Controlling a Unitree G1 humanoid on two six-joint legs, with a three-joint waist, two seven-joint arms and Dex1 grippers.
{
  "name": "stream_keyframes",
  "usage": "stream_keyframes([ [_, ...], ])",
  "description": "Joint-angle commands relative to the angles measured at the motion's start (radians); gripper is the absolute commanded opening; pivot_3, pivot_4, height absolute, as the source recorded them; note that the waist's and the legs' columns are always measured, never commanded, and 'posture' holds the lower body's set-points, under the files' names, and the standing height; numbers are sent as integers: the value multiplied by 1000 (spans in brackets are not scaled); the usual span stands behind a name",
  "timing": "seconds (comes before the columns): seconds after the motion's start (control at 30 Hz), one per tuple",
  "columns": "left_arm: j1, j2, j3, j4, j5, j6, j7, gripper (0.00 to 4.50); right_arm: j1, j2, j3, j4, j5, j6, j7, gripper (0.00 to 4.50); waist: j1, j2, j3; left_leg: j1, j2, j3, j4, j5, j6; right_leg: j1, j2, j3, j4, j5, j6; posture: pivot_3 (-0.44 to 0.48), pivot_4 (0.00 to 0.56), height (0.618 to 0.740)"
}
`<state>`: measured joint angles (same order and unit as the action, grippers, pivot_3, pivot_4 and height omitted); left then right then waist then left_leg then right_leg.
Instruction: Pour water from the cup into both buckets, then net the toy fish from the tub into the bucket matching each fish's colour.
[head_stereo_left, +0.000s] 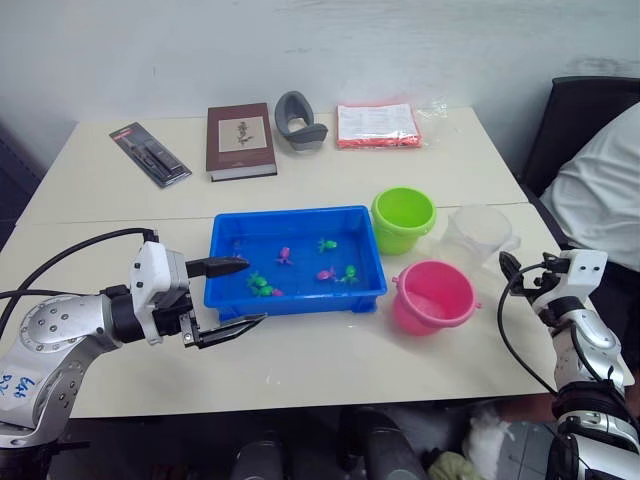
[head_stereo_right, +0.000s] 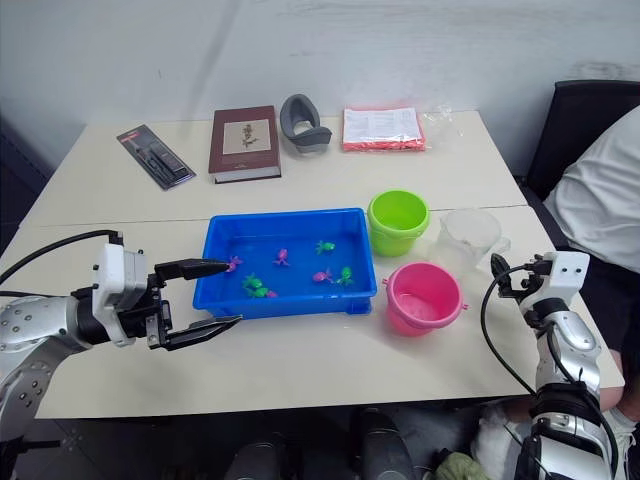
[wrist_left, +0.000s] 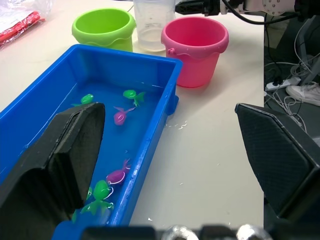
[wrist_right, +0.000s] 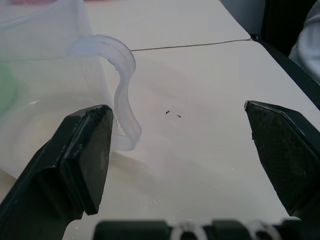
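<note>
A: Tub (head_stereo_left: 296, 292) position?
B: Centre of the desk (head_stereo_left: 110, 215), holding water plus pink and green toy fish (head_stereo_left: 283, 255). Green bucket (head_stereo_left: 403, 219) sits at its far right corner, pink bucket (head_stereo_left: 433, 296) near right, cup (head_stereo_left: 480, 233) right of both.

A: Fingers?
B: Left gripper (head_stereo_left: 231, 297): fingers apart, empty, one over the tub's left rim. Right gripper (wrist_right: 182, 150): fingers apart, empty, just beside the cup handle

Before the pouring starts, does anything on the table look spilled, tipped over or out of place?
Mostly tidy: the cup, green bucket and pink bucket stand upright. A few water droplets lie on the table just outside the tub.
</note>
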<state>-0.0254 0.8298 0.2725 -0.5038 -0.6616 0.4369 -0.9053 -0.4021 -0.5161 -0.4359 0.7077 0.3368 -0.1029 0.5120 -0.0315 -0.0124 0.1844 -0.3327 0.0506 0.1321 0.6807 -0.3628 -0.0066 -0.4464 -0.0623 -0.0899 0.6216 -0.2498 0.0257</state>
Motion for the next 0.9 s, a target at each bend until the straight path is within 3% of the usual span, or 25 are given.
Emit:
stream_keyframes([
  [0.03, -7, -4, 16, -42, -3, -8, 13, 4485, -27, 16, -7, -14, 26, -4, 1, 4500, -1, 0, 0, 0, 0, 0, 0, 0, 0, 0, 0, 0, 0, 0, 0, 0, 150, 740],
  [0.47, -69, 8, 5, 6, 33, -29, -4, 4485, -93, 63, 8, -49, 29, 33, -18, 4500, -4, 0, 0, 0, 0, 1, 0, 0, 0, -1, 0, 1, 0, 0, 0, 0, 150, 740],
  [0.6, -84, 7, -1, 21, 40, -30, -15, 4500, -122, 73, 20, -61, 33, 54, -13, 3232, -4, 0, 0, 0, 0, 1, 0, 0, 0, -1, 0, 1, 0, 0, 0, 0, 150, 740],
  [0.8, -92, 5, -2, 27, 41, -29, -21, 4500, -134, 92, 27, -102, 48, 96, -33, 246, -3, 0, 0, 0, 0, 1, 0, 0, 0, -2, 0, 1, 0, 0, 0, 0, 150, 740],
  [0.9, -90, 5, 2, 32, 39, -30, -23, 4500, -132, 99, 29, -134, 59, 117, -49, 64, -3, 0, 0, 0, 1, 1, 0, 0, 0, -2, 0, 1, 0, 0, 0, 0, 150, 740],
])
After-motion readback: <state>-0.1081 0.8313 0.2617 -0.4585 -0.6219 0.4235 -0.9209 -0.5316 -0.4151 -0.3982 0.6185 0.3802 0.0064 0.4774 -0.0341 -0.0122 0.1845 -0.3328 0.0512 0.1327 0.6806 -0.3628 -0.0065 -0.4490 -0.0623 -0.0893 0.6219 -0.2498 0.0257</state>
